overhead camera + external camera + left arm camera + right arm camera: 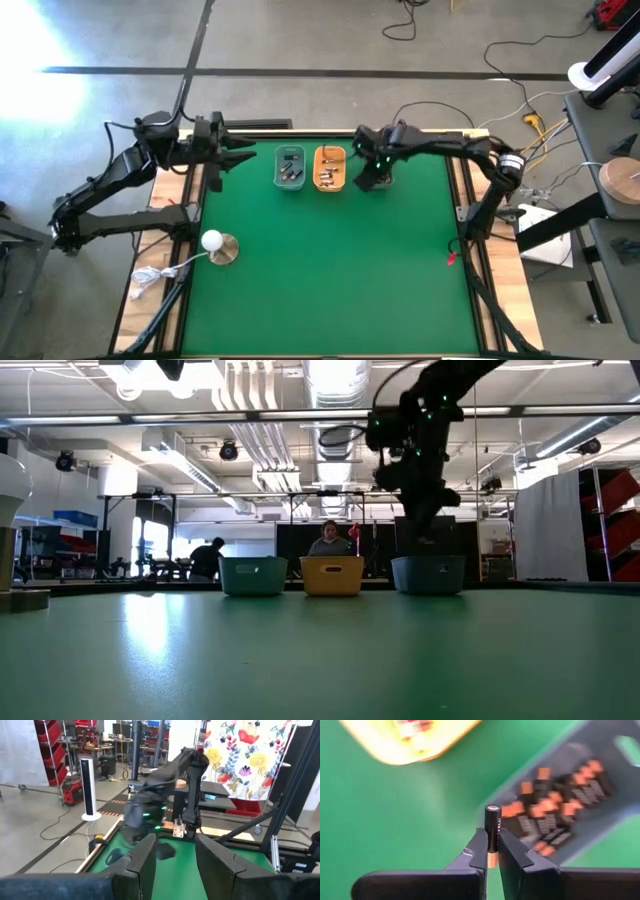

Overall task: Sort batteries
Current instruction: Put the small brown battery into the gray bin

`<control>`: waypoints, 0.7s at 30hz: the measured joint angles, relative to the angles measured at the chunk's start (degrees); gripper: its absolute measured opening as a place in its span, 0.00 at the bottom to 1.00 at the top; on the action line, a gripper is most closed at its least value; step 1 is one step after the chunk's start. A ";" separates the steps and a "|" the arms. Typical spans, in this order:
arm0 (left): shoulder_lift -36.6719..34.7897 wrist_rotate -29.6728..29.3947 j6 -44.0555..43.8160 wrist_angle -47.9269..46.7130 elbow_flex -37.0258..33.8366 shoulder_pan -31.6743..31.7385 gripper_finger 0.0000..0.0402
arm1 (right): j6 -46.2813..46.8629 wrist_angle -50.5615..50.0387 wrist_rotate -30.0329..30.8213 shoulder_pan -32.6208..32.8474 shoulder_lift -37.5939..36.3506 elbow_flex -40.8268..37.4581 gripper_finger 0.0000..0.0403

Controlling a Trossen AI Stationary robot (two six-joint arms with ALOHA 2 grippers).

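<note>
A black-and-copper battery [492, 835] is seen against a green table [330, 270]; trays are coloured yellow [410, 740] and grey [580, 795].

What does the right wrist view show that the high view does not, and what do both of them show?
Only the right wrist view shows the single battery pinched upright in the shut right gripper, and the pile of batteries lying in the gray tray.

Only the high view shows the whole green table, the left gripper waiting at its far left edge, the teal tray and the white ball.

Both show the orange tray and the right gripper beside it.
</note>
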 joint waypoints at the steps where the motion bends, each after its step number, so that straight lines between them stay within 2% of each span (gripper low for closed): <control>1: 0.06 0.02 -0.49 0.37 0.00 0.00 0.29 | -0.02 0.14 -0.20 -1.93 0.08 -0.34 0.04; 5: -0.09 0.07 -1.84 0.72 0.00 0.00 0.29 | -0.97 -0.01 -1.51 -8.45 1.20 -2.42 0.04; 8: -0.40 0.08 -2.21 0.70 0.00 0.00 0.29 | -1.42 0.03 -2.23 -10.80 2.88 -3.38 0.04; 13: -0.75 0.13 -4.19 1.12 0.00 0.00 0.29 | -1.09 2.56 -2.56 -11.56 6.88 -4.18 0.06; 18: -0.84 0.13 -5.35 1.20 0.00 0.01 0.29 | 0.87 4.19 -2.31 -11.49 10.04 -2.99 0.15; 21: -0.15 0.13 -3.64 1.24 0.00 0.04 0.29 | 1.21 2.39 -4.76 -11.54 10.45 -1.39 0.21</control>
